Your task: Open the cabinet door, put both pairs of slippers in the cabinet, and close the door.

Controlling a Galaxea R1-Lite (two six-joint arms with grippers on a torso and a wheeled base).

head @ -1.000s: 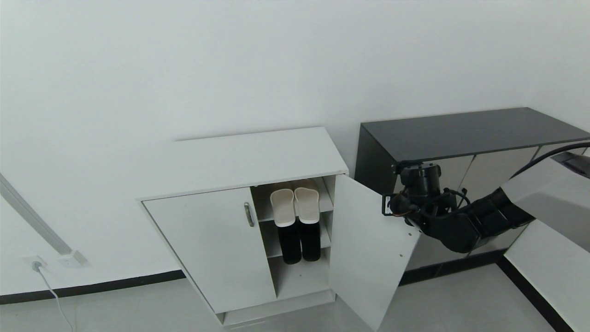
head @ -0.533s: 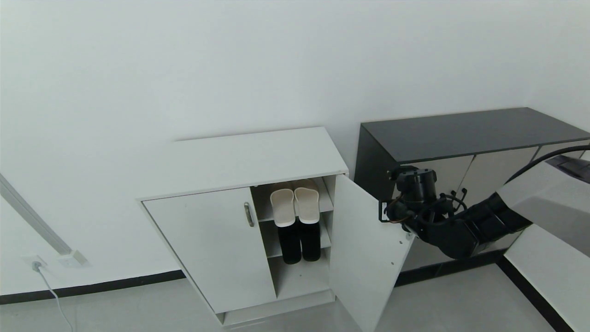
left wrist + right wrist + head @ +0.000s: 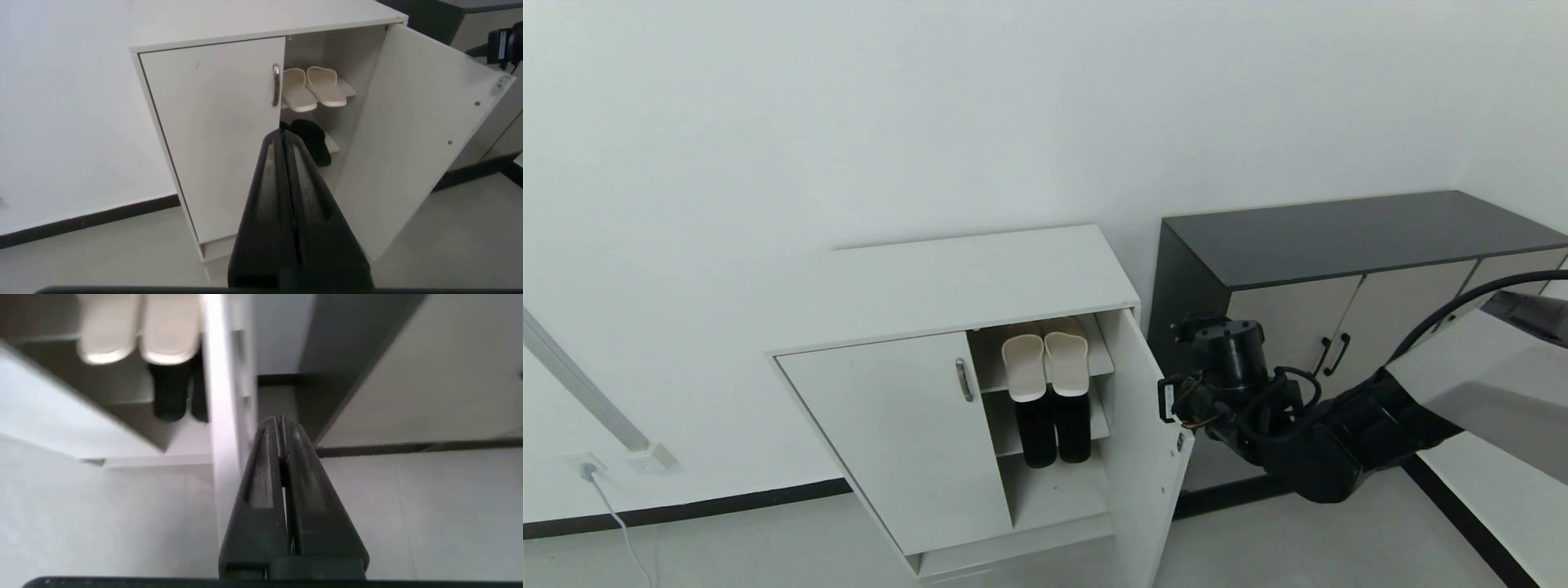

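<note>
My right pincer [image 3: 282, 425], tips together, sits outside the open door [image 3: 1143, 425], placed to push it shut over the shelved slippers [image 3: 1045, 363]

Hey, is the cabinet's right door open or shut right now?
Open, partway. The door stands swung out from the cabinet, leaving the white slippers and black slippers on its shelves in plain sight.

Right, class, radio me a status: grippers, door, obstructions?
Left gripper shut; right gripper shut, outside door. Door part open; white slippers, black slippers shelved inside. Nothing blocks its swing.
</note>
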